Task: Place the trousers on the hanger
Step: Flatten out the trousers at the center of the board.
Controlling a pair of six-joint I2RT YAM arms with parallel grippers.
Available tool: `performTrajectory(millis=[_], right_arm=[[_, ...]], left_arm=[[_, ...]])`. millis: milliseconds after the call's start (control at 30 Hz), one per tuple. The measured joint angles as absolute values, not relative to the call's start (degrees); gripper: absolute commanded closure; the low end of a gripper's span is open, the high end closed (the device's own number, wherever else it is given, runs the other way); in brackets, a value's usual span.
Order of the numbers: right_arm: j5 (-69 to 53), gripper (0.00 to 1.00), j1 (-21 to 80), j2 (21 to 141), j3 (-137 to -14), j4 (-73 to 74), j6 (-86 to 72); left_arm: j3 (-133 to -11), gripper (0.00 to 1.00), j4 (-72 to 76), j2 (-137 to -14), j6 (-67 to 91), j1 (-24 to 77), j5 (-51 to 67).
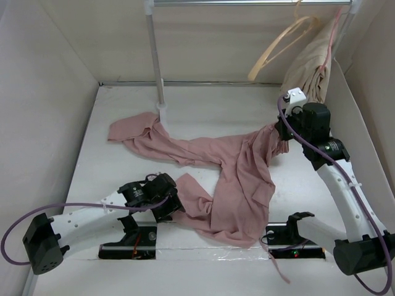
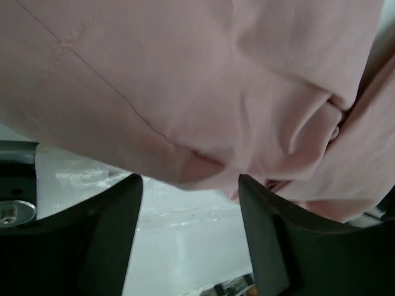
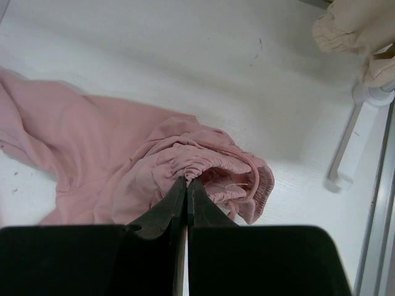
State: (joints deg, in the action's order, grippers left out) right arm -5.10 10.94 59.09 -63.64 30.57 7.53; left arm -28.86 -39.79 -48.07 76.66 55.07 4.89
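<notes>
Toward the far right of the white desk [image 1: 216,111], the right claw [image 3: 186,182] is pinched tight on the gathered waistband of the dusty-pink soft cloth trousers [image 1: 234,166], holding that bunch well off the surface. The rest of the garment sprawls across the desk. One leg runs toward the far left and ends beside the foot of the white rack pole [image 1: 155,61]. The other lies crumpled toward the middle of the near edge. There the left claw [image 2: 190,180] sits low with its jaws apart, a fold of leg cloth at their mouth but not clamped, and the desk shows through the gap. The pale cream curved wooden-looking hanger [image 1: 281,46] hangs tilted from the metal rail [image 1: 247,3] above the far right corner, next to a beige folded garment [image 1: 311,71] and well apart from the trousers.

The step in hand looks like securing a two-point hold before any further lifting. Next, the left claw likely needs to close on that fold. Both arms can then raise the cloth and carry it toward the hanger's bottom bar.
</notes>
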Motion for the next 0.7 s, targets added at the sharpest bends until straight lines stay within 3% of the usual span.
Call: performTrajectory(millis=[33, 67, 100, 133, 333, 533, 700], right_arm=[[-5.4, 1.0, 10.9, 58.8, -63.6, 30.6, 7.6], [-5.6, 1.0, 10.9, 58.7, -63.6, 30.7, 7.6], [-5.9, 1.0, 10.9, 58.5, -63.6, 30.8, 7.7], [-6.0, 1.0, 10.9, 58.4, -63.6, 30.9, 7.7], [-6.2, 1.0, 10.9, 57.3, -64.5, 33.3, 8.6], [-3.4, 1.0, 12.1, 50.9, -71.5, 41.7, 9.6], [-1.3, 1.0, 14.2, 43.6, -80.4, 48.5, 9.5]], left_arm=[[-28.2, 0.49, -39.1, -48.4, 77.6, 55.1, 4.3], [-27.6, 0.58, -38.2, -48.8, 78.3, 55.1, 3.9], [-27.2, 0.74, -37.3, -49.5, 78.9, 55.1, 3.6], [-26.8, 1.0, -36.5, -50.5, 79.6, 55.1, 2.9], [-32.4, 1.0, -40.8, -52.2, 79.7, 54.2, -4.9], [-68.3, 1.0, -52.5, -48.7, 77.6, 54.0, -21.0], [-82.4, 1.0, -58.7, -39.7, 74.4, 48.1, -28.9]])
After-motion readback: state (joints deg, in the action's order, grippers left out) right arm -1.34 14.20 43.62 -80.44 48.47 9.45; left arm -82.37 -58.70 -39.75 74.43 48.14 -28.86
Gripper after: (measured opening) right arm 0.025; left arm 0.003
